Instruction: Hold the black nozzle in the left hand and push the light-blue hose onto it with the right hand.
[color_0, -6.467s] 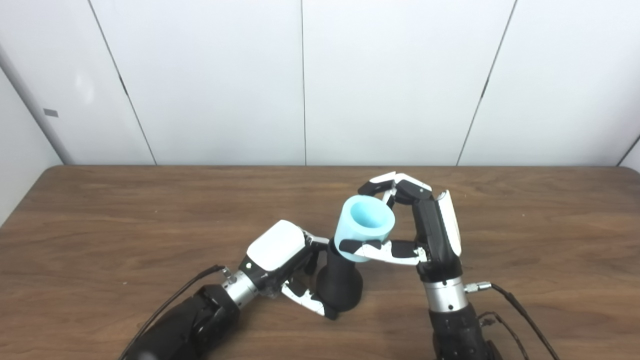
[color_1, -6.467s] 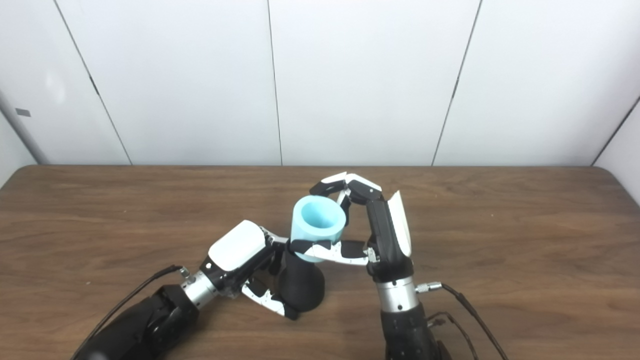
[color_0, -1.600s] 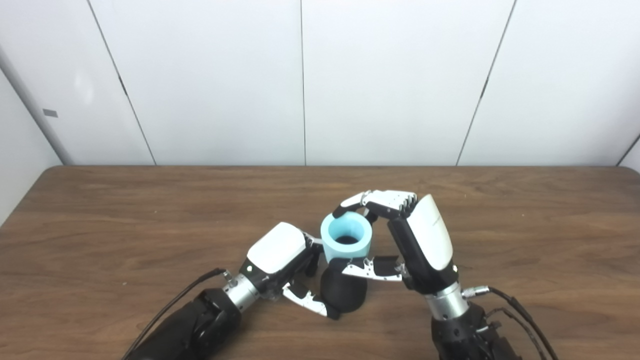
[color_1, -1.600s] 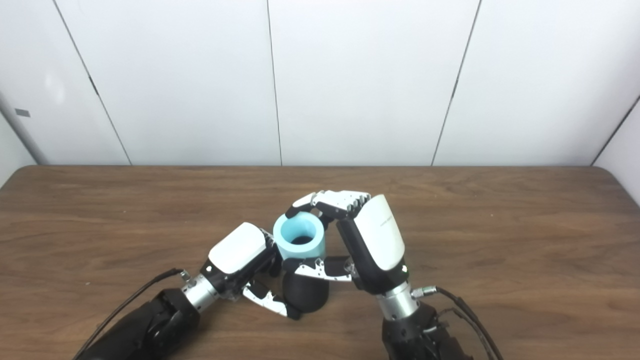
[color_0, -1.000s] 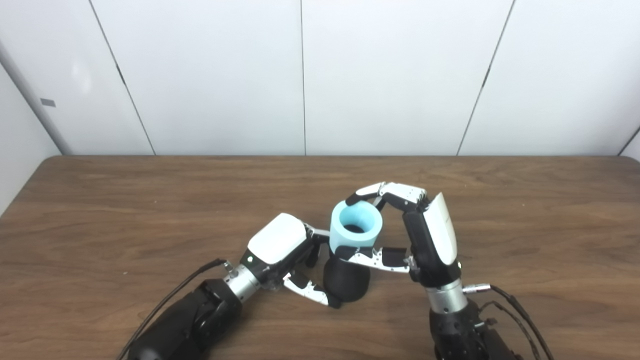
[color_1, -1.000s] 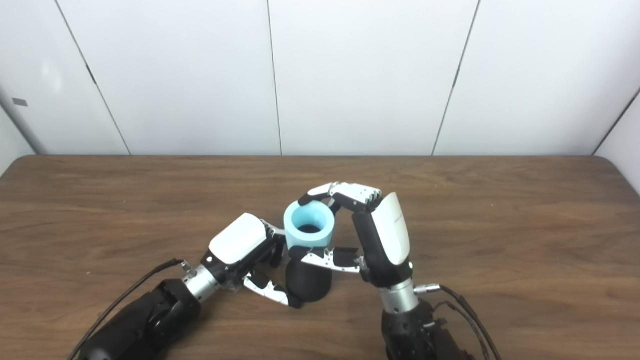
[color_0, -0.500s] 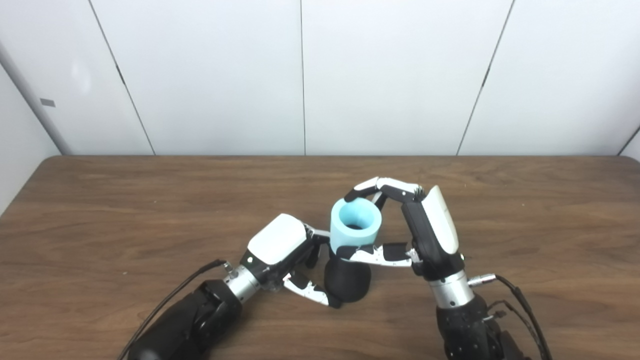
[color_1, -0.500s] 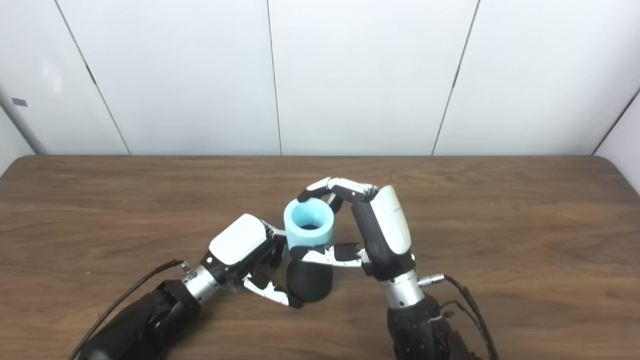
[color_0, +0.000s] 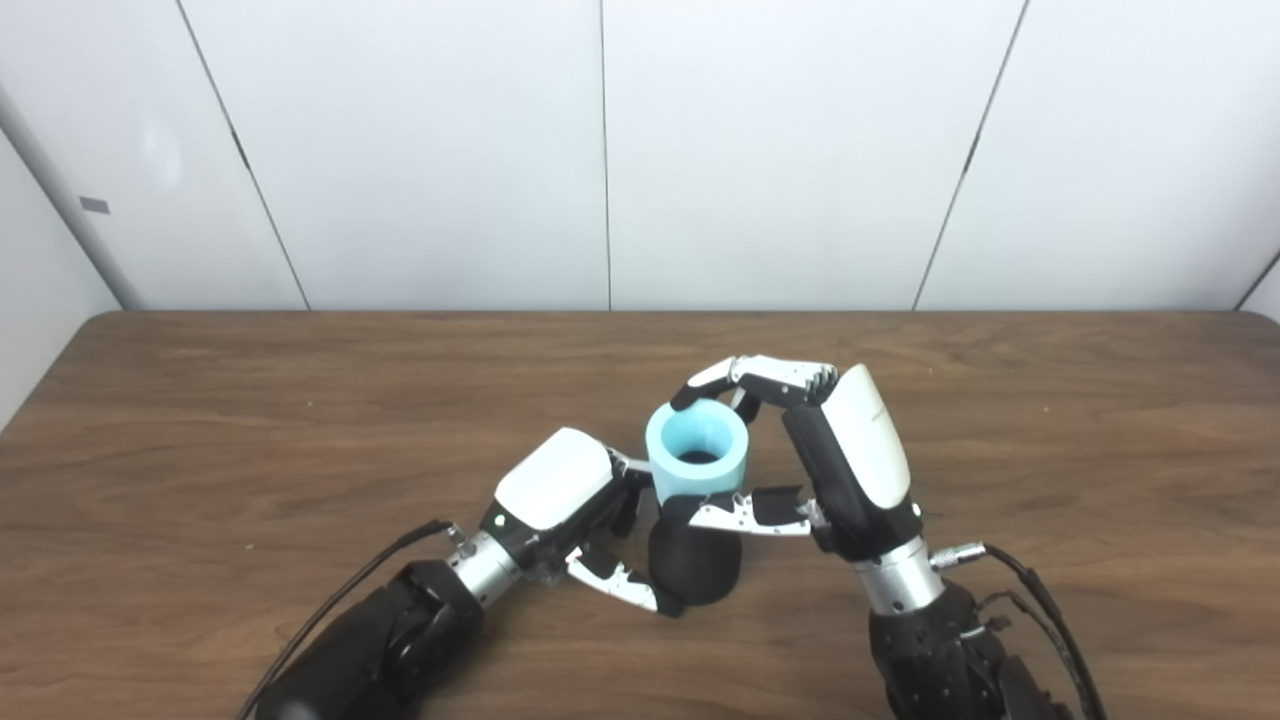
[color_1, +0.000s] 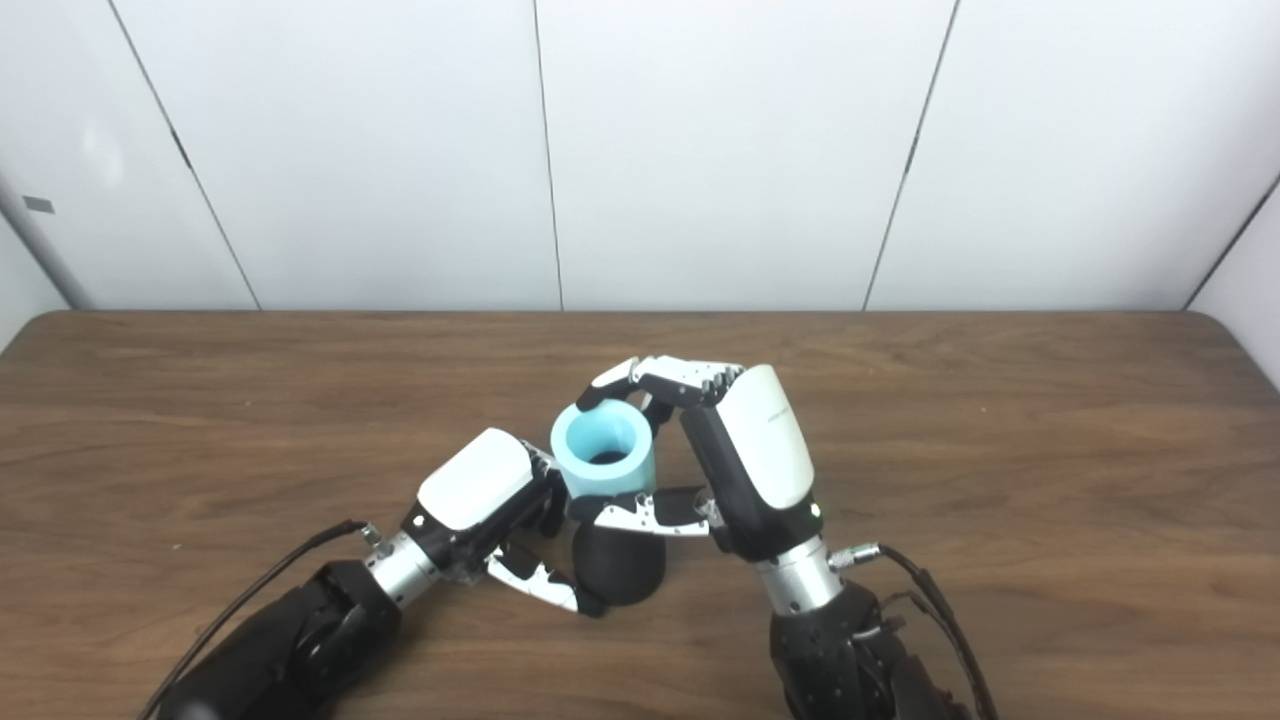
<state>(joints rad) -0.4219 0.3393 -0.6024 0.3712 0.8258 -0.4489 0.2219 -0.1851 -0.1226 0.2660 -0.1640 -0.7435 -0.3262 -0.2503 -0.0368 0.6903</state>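
**Hose settling lower on the nozzle, both hands engaged**

One brown wooden table (color_0: 200, 450) carries the whole scene, with white wall panels behind its far edge. Everything in play sits near the middle of the table's near half, well away from both side edges.

Two arms come in from the near edge. The right hand (color_0: 830, 470) is closed around the light-blue hose (color_0: 697, 460), fingers curled over the far rim and thumb pressed on the near side at the hose's lower end. The left hand (color_0: 560, 500) is closed on the black nozzle (color_0: 693, 565), fingers behind it and thumb hooked round the front of its bulbous base, which stands on the table.

One hose, one nozzle, nothing else on the table that can be made out.

Compared with half a second ago, the right hand has rolled its white back more toward the camera and the hose has shifted slightly left and down; less of the nozzle's neck shows beneath it. Against the view of several seconds back, when the hose sat tilted and high on the nozzle tip, it now stands nearly upright with dark nozzle visible inside its bore. I judge the push to be well under way, though whether the hose is fully seated cannot be told from here. The left hand has barely moved, keeping the nozzle braced.
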